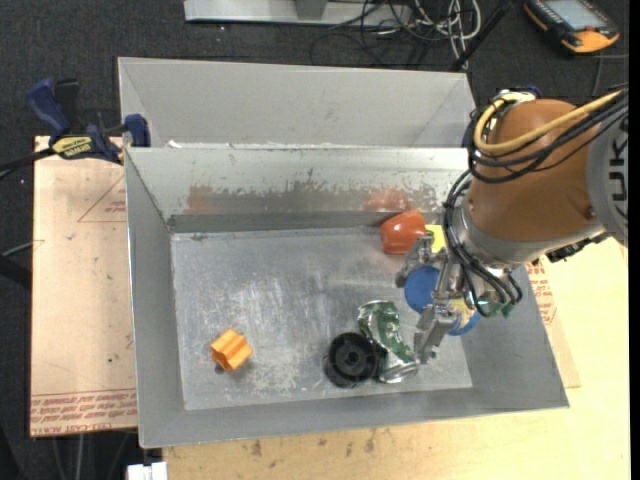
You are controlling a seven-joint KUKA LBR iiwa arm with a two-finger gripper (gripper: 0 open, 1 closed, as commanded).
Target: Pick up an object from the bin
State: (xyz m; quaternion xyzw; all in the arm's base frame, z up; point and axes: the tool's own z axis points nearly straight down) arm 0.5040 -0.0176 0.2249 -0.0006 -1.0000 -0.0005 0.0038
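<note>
Six things in the bin [150,288]: all are lying on its grey floor; five are crowding the right side and one is sitting alone at the left.
Arm [600,168]: it is reaching in from the right; its orange cover [530,183] is hanging over the bin's right wall.
Left, near: a small orange block [230,350] is lying by itself, well apart from the rest.
Far right: an orange-red ball [402,231] is resting by the far wall; a small yellow piece [434,238] is showing just right of it, partly under the arm.
Right, middle: a blue round thing [420,286] is lying between the ball and the gripper [430,336]; the arm is covering its right part.
Near, middle: a black round piece [349,359] is sitting just left of the crumpled packet [385,336], touching it or nearly so.
Gripper: it is hanging low at the packet's right edge; whether it is wide, narrow or gripping anything cannot be told.
Crumpled packet: it is lying in the near right part of the floor; it is showing as crushed foil, green and silver-white, creased and uneven; the black piece is crowding its left and the gripper its right.
</note>
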